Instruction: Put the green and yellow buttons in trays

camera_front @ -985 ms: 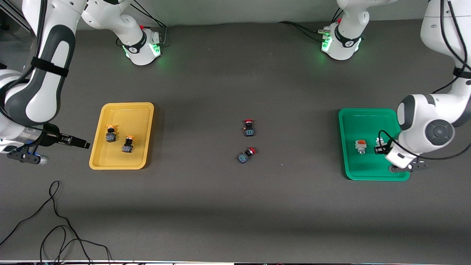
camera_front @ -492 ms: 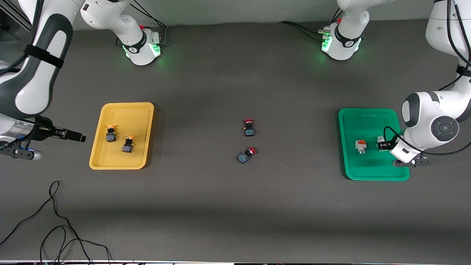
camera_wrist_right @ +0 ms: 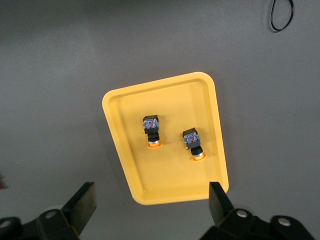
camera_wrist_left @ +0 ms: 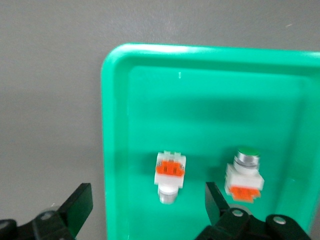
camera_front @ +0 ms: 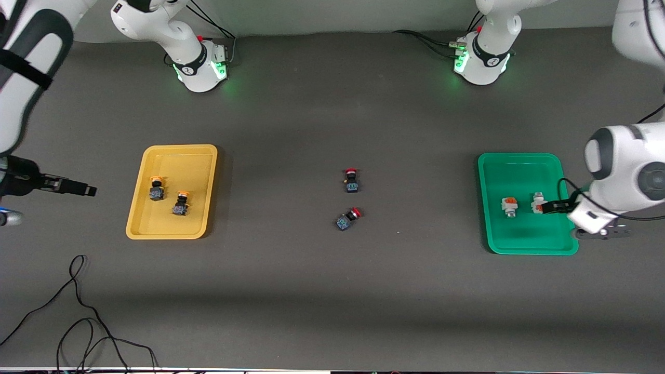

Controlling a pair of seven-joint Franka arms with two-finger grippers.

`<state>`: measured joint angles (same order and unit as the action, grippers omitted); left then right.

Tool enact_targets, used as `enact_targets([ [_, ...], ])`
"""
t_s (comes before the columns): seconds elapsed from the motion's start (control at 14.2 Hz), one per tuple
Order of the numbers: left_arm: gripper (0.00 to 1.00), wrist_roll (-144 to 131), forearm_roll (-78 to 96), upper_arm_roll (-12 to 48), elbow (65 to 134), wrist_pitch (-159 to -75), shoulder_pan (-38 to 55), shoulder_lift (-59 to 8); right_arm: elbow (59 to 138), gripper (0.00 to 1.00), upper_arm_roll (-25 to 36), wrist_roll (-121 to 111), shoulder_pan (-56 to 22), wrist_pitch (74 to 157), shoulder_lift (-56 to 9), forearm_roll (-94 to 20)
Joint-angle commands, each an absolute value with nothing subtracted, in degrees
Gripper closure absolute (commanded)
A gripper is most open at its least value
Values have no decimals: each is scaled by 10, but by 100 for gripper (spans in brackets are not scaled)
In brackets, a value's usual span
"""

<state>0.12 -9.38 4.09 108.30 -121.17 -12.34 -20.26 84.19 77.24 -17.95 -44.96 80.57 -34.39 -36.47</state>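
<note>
Fingers spread and empty on both grippers: the left gripper (camera_wrist_left: 147, 212) hangs over the green tray (camera_front: 519, 244) holding both green buttons (camera_wrist_left: 170, 170), the right gripper (camera_wrist_right: 152, 207) over table beside the yellow tray (camera_front: 156, 231) holding both yellow buttons (camera_wrist_right: 151, 131).

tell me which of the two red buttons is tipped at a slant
The red button nearer the front camera; the other red button lies straight.
</note>
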Motion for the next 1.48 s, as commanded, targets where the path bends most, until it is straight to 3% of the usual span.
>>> enact_targets([
  [0.0,0,73,-48,43,993,-1080,-130,-175,743,0,712,-157,-360,745,-333,-354],
  [0.35,0,81,-31,47,945,-956,-133,-100,708,0,687,-163,-310,724,-312,-349],
  [0.56,0,77,-22,57,932,-900,-118,-60,725,0,708,-164,-364,728,-292,-308],
  [0.84,0,38,1,52,935,-872,-63,-16,746,0,715,-160,-378,734,-254,-283],
  [1.27,0,-28,4,29,930,-854,11,2,879,0,566,-114,-350,838,-80,-124],
  [1.41,0,-22,15,14,931,-855,18,4,882,0,476,-103,-281,838,-60,-113],
])
